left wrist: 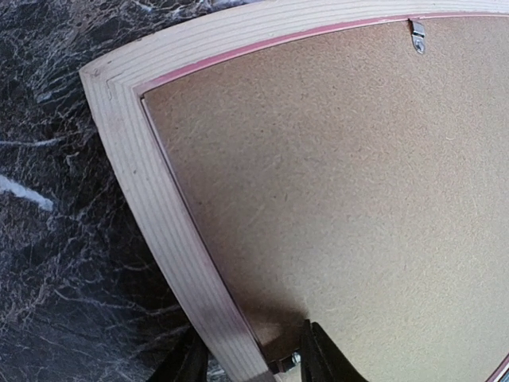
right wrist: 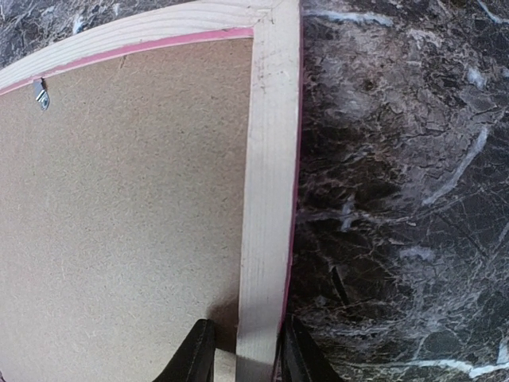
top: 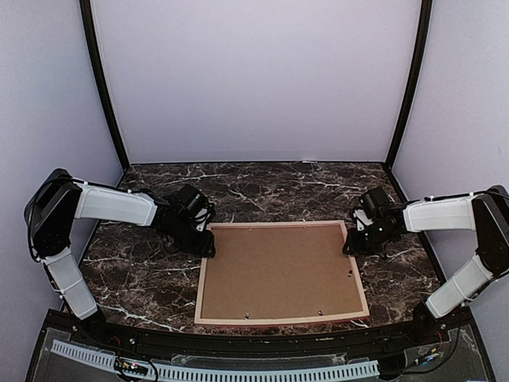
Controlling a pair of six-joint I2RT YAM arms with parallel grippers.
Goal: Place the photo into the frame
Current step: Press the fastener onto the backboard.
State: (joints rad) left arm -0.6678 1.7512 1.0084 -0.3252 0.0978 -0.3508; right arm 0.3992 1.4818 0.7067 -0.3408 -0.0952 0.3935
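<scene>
Top external view: the frame (top: 278,320) is laid face down on the marble table (top: 278,187), hardboard backing (top: 278,270) uppermost. Its left rail is straddled by the left gripper (top: 208,248), its right rail by the right gripper (top: 350,247).

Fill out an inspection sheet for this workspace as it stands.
Surface: dark marble table.
Job's things: frame lies back up, brown backing panel seated in it, small metal clips at its edge; photo not seen.
Clutter: nothing seen.
Grippers: left gripper astride the frame's left rail near the far corner; right gripper astride the right rail near its far corner; whether either clamps is unclear.
Cables: wiring by the arm bases.
Surroundings: pale walls, black corner posts.
</scene>
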